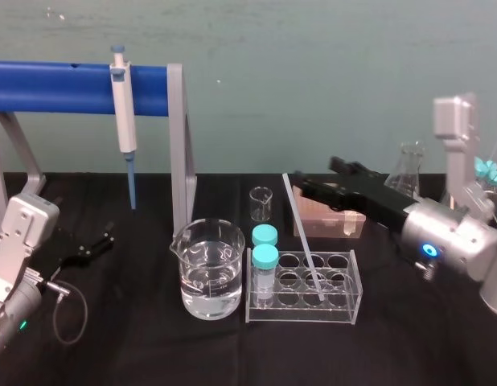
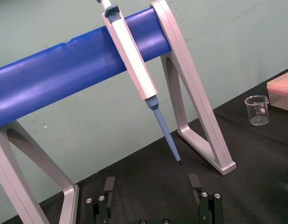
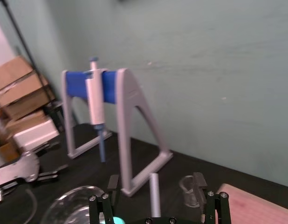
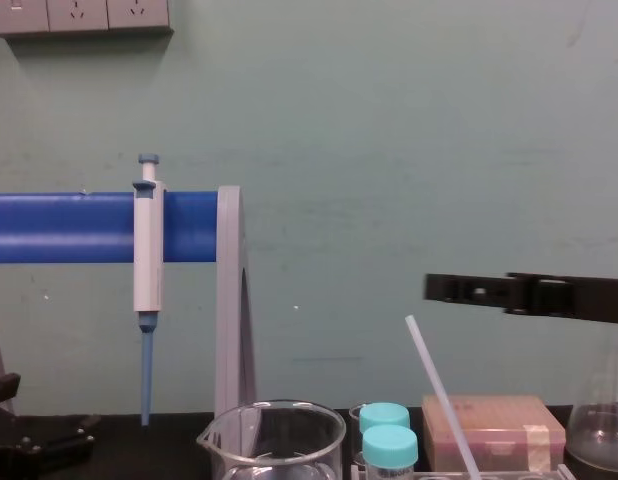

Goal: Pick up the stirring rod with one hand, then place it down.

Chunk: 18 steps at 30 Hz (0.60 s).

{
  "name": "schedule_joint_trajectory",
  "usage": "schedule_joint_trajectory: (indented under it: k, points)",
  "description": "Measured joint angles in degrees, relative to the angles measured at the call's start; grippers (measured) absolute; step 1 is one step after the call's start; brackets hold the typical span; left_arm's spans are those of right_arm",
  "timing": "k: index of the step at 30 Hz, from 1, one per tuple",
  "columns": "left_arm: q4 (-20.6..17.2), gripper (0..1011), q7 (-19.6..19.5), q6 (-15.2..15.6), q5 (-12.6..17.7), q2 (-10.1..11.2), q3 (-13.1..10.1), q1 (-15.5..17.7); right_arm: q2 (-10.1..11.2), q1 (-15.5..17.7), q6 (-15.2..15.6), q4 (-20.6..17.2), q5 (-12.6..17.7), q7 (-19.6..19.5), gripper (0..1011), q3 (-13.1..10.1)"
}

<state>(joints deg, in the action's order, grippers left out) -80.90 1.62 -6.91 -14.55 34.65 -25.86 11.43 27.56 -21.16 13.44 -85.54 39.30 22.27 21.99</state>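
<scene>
1. The stirring rod (image 1: 305, 241) is a pencil-thin, straight, milky-translucent stick. Its foot sits in a round hole of the rack (image 1: 301, 316), right of the vials, and its upper end tips toward the robot's left
2. The right pincer (image 3: 155, 179) reaches in from the right at the rod's top. Its long, flat black jaws are released and spread, and the rod's tip stands just ahead of them, touching neither
3. The left pincer (image 2: 152, 185) sits low over the worktop (image 1: 152, 346) at the far left, its jaws spread wide and gripping nothing, facing the pipette stand
4. The rack is a clear acrylic box with rows of round holes. Two clear vials (image 1: 265, 269) with smooth teal caps stand in its left column
5. A glass beaker (image 1: 207, 281) with a pouring lip, part-filled with clear liquid, stands just left of the rack, and a small glass beaker (image 1: 261, 203) stands behind it
6. A pinkish box (image 1: 325, 219) lies behind the rack under the right arm, and a conical glass flask (image 1: 409, 170) stands farther right
7. A white-and-blue pipette (image 1: 125, 121) hangs upright, tip down, from the glossy blue bar (image 1: 63, 88) of a stand with grey legs
8. The worktop is covered in matte black cloth. The wall (image 1: 313, 80) behind is pale teal-green and lightly scuffed, with white sockets (image 4: 79, 14) high up. Cardboard boxes (image 3: 16, 88) are stacked off to one side of the room
</scene>
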Motion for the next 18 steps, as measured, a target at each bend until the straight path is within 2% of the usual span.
schedule_joint_trajectory:
  k: [4, 7, 12, 18]
  points:
    - [0.0, 1000, 0.0, 0.0, 0.0, 0.0, 0.0, 0.0, -0.7, -2.8, 3.1, 1.2, -0.4, 0.2, 1000, 2.5]
    - [0.0, 1000, 0.0, 0.0, 0.0, 0.0, 0.0, 0.0, -2.3, -5.8, 6.4, 3.7, -1.5, -1.2, 1000, 4.8]
    - [0.0, 1000, 0.0, 0.0, 0.0, 0.0, 0.0, 0.0, -4.3, -8.2, 8.9, 6.8, -2.8, -3.5, 1000, 6.3]
    - [0.0, 1000, 0.0, 0.0, 0.0, 0.0, 0.0, 0.0, -5.7, -9.7, 10.7, 9.5, -4.0, -4.1, 1000, 7.3]
